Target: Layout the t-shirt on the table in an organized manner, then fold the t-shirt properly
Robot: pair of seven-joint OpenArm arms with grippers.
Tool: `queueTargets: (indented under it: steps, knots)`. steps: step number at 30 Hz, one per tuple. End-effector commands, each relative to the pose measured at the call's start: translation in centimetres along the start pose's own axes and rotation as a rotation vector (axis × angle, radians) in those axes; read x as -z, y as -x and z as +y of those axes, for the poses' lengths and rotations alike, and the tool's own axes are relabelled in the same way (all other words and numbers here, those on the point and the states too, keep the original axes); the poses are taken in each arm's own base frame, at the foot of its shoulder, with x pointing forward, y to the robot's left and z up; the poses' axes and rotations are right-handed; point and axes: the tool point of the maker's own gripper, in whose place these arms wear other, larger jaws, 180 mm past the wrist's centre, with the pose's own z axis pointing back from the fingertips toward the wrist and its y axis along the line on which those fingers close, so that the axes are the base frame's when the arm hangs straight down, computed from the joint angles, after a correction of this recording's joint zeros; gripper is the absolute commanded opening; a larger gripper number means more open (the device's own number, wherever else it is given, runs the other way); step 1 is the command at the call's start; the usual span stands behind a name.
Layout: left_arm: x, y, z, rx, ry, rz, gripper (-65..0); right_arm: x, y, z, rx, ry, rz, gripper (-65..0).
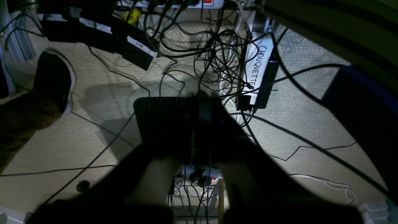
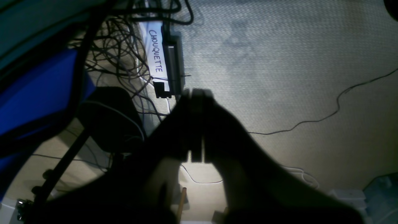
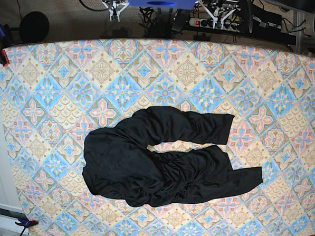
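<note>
Black t-shirt (image 3: 160, 160) lies crumpled across the counter (image 3: 53, 91), long axis left to right; both tools, left (image 1: 200, 107) and right (image 2: 197, 96), closed, empty, parked beyond the far edge.

The t-shirt (image 3: 160, 166) is plain black and lies crumpled near the middle of the table (image 3: 53, 91), bunched into a rough C shape with heavy wrinkles. One band of fabric curves across the top toward the base view's right; a longer part stretches below it, ending in a point further right. The table's cloth shows pastel blue, pink and cream diamond-and-flower tiles.
</note>
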Motion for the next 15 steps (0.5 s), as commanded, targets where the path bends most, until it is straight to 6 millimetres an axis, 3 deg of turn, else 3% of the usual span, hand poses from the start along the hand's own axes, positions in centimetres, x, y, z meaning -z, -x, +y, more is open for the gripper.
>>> queueTargets:
  steps: [1, 15]
  knots:
    - [0.0, 0.1, 0.2, 0.001, -0.005, -0.001, -64.8, 0.0, 0.2, -0.4, 0.004, 0.004, 0.000, -64.9]
    - [0.0, 0.1, -0.8, -0.001, 0.010, 0.000, -64.8, 0.0, 0.2, -0.4, 0.004, 0.004, 0.000, -64.9]
